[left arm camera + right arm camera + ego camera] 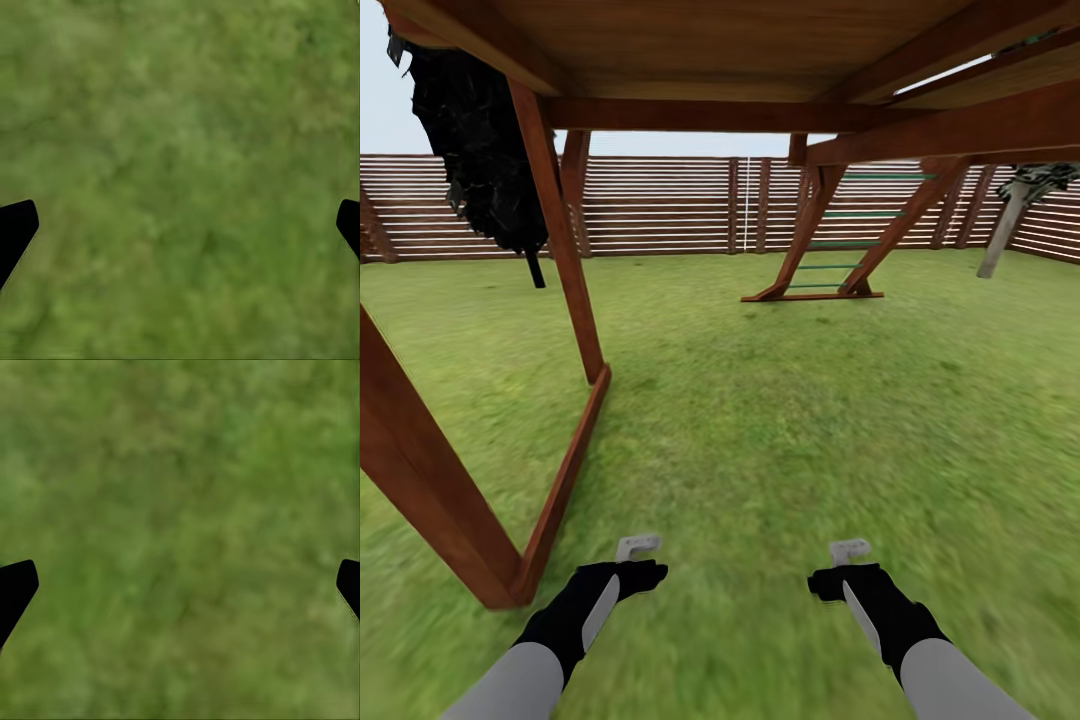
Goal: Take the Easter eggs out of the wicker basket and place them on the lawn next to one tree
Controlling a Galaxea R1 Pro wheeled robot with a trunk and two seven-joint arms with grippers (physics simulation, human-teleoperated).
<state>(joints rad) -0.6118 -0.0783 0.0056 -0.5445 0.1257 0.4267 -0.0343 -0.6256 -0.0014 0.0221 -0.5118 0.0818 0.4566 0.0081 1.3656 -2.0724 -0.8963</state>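
Note:
The Easter eggs and the wicker basket are out of view. Short green lawn (790, 420) stretches ahead to a slatted fence. At the far right stands a tree (1003, 232) with a pale leaning trunk and dark spotted leaves. Low over the grass in front of me, my left gripper (635, 562) and right gripper (847, 566) are both open and hold nothing. In the left wrist view the left gripper (180, 232) has its black fingertips (15, 229) spread wide over bare grass. The right gripper (180, 592) looks the same in the right wrist view.
I am under a brown wooden play frame: a slanted post and ground beam (565, 470) close on my left, a roof overhead, a green-runged ladder (830, 245) ahead. A thin dark-trunked black tree (480, 150) stands at the left. The brown fence (670, 205) closes the back.

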